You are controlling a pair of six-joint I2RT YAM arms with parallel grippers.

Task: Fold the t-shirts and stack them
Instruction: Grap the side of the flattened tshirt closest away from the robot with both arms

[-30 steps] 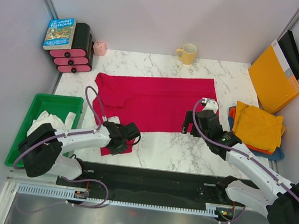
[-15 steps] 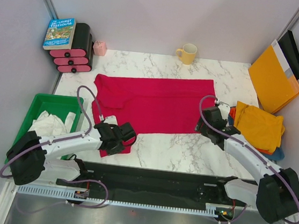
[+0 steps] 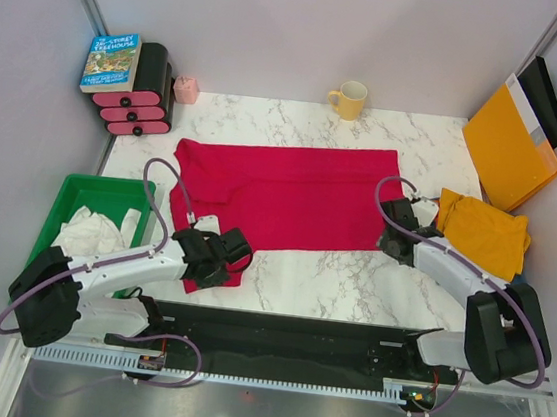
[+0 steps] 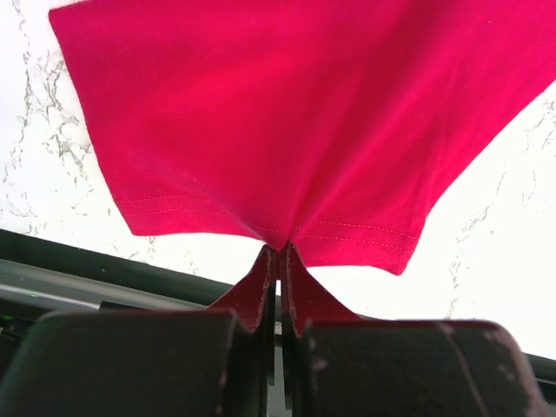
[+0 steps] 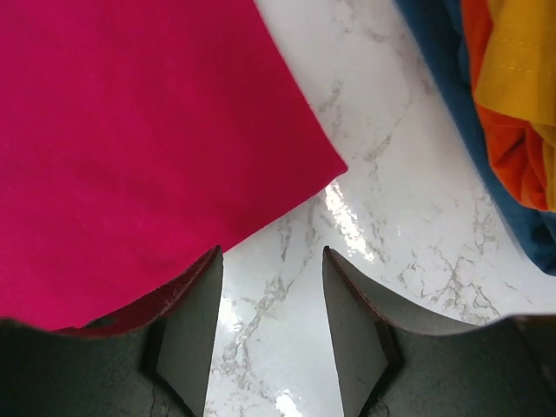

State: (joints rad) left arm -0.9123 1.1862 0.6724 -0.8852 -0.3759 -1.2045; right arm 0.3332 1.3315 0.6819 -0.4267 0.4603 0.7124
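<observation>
The crimson red t-shirt (image 3: 290,192) lies spread across the middle of the marble table. My left gripper (image 3: 220,258) is shut on its near left hem (image 4: 278,236), pinching the cloth between its fingers. My right gripper (image 3: 388,233) is open and empty over bare marble, just off the shirt's near right corner (image 5: 334,161). A stack of folded shirts (image 3: 480,237), mustard-yellow on top over orange-red and blue, lies at the right; it also shows in the right wrist view (image 5: 512,95). White cloth (image 3: 90,230) lies in the green bin.
A green bin (image 3: 69,195) stands at the left edge. A yellow mug (image 3: 349,100) stands at the back. A book on pink-and-black drawers (image 3: 131,86) stands back left, by a small pink box (image 3: 185,89). An orange-yellow envelope (image 3: 512,145) leans at the back right.
My right arm has swung right and down, from over the shirt's right end to its near right corner. The shirt's left part has shifted slightly. My left gripper has barely moved.
</observation>
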